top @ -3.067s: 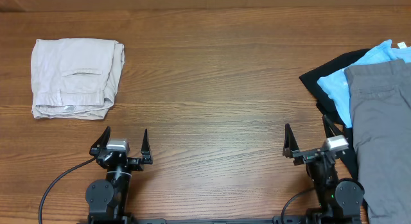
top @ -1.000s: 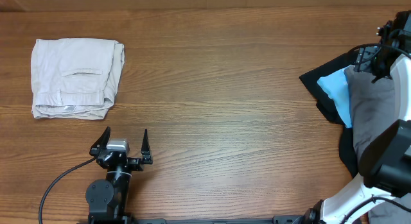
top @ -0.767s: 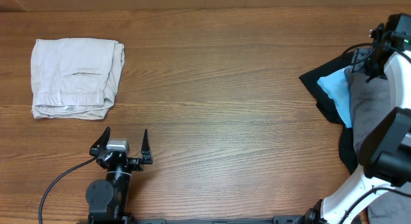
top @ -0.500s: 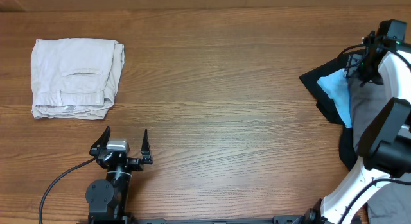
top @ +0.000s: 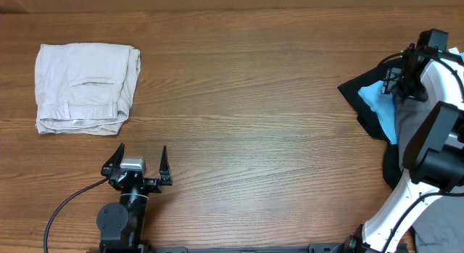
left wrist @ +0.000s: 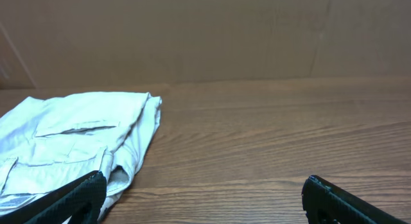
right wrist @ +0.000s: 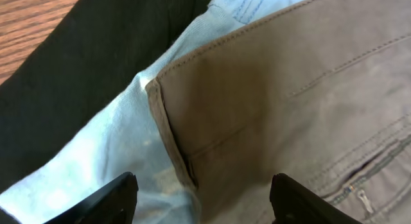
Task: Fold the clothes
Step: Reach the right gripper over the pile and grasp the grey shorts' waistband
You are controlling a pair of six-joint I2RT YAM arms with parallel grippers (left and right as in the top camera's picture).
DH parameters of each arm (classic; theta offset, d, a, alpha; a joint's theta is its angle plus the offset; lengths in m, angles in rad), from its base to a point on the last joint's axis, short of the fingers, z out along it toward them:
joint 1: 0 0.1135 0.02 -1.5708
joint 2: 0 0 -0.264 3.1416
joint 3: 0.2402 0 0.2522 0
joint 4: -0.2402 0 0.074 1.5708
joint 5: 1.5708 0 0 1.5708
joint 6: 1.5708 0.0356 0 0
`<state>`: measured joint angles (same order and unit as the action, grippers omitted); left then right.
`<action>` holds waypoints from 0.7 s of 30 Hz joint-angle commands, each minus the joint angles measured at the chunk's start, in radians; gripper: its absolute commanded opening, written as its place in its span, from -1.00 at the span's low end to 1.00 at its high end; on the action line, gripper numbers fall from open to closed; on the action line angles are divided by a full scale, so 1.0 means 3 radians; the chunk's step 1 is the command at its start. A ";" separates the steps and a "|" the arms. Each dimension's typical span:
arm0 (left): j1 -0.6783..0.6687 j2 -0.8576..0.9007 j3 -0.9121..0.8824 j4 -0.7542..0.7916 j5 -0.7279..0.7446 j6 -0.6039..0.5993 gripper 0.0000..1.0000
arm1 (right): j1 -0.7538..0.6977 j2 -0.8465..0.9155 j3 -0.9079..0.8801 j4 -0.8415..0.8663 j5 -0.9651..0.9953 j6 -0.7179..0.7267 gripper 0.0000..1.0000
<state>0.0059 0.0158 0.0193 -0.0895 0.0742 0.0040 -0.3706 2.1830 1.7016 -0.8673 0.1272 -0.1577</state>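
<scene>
At the table's [top: 246, 101] right edge, the right gripper [right wrist: 202, 199] stands parted over the grey shorts [right wrist: 289, 89], which lie on the light-blue T-shirt [right wrist: 115, 140]; the left gripper [top: 138, 164] gapes wide.

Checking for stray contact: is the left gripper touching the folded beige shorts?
Apart. The overhead view shows a strip of bare table between the open left gripper and the near edge of the beige shorts.

Matt woven grey shorts [right wrist: 308, 89] (cloth), table [top: 254, 79] — grained wood
</scene>
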 commanded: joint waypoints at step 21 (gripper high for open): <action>-0.0019 -0.0038 -0.0020 0.0008 -0.0023 0.0062 0.99 | -0.0083 0.0131 -0.0055 0.0175 -0.0057 0.0000 -0.06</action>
<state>0.0059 0.0158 0.0193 -0.0895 0.0742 0.0040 -0.3885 2.2089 1.6932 -0.8204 0.1192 -0.1623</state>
